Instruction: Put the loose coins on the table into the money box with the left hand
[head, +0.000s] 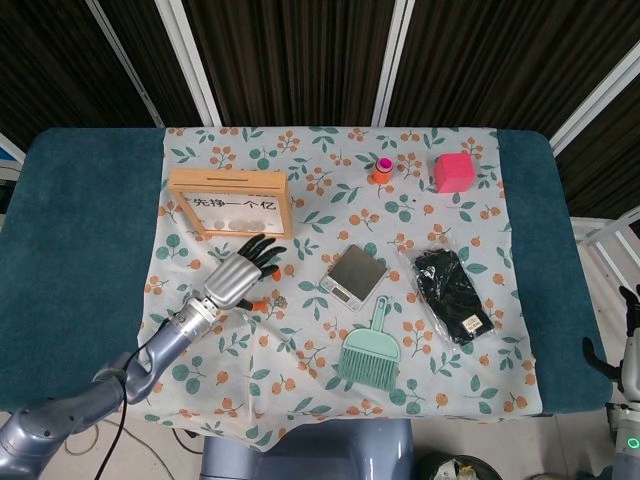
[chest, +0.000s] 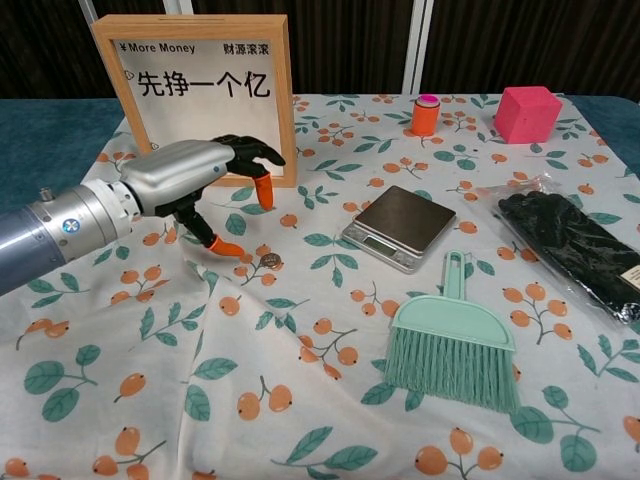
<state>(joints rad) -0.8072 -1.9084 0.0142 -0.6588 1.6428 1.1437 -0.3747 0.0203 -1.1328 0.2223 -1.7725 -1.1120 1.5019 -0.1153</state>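
Observation:
The wooden money box (chest: 195, 95) with a clear front stands at the back left; some coins (head: 245, 212) lie inside it. One loose coin (chest: 268, 260) lies on the floral cloth in front of the box, also in the head view as the coin (head: 281, 300). My left hand (chest: 205, 180) hovers low just left of that coin, its fingers spread and holding nothing. Its orange-tipped thumb (chest: 225, 248) is close to the coin, not touching it. My left hand (head: 240, 278) covers the box's lower left corner in the chest view. My right hand (head: 628, 335) shows only partly at the right edge.
A small silver scale (chest: 400, 225) sits right of the coin. A green hand brush (chest: 455, 345) lies nearer the front. A black packet (chest: 570, 245), pink cube (chest: 527, 112) and small orange bottle (chest: 426, 114) are on the right and back.

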